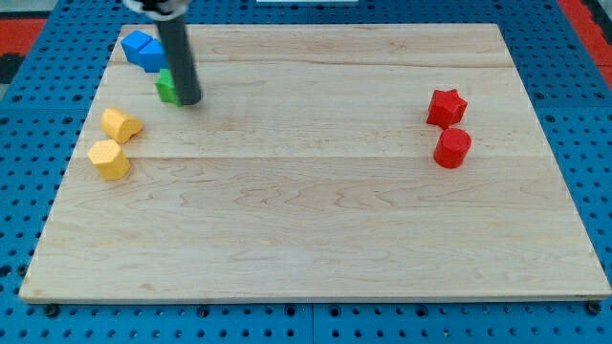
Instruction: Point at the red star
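Observation:
The red star [446, 106] lies on the wooden board [316, 191] at the view's right. A red rounded block [452, 148] sits just below it, close but apart. My tip [189, 99] rests on the board at the upper left, far to the left of the red star. It stands right against a small green block [168, 87], which the rod partly hides.
A blue block [143, 50] lies at the board's upper left corner, above the green block. Two yellow blocks [120, 124] [110, 160] sit near the left edge. A blue pegboard [29, 105] surrounds the board.

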### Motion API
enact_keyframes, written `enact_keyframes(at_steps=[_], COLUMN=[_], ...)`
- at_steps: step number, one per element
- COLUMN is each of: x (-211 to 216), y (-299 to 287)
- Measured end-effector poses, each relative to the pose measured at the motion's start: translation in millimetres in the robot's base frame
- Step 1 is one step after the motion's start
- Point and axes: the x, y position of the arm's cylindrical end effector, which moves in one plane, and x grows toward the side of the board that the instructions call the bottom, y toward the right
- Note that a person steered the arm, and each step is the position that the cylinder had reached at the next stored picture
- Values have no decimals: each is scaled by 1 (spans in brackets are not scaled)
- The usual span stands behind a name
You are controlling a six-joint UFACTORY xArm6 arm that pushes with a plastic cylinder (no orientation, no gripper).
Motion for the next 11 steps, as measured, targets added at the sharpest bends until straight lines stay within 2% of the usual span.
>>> enact_keyframes(at_steps=[1,2,3,4,5,7,8,9,10,11], x=[-13,-19,-14,-15,-23,-35,-77,-76,-68,-44], y=[-23,-12,66,182,269,342,395,476,525,524])
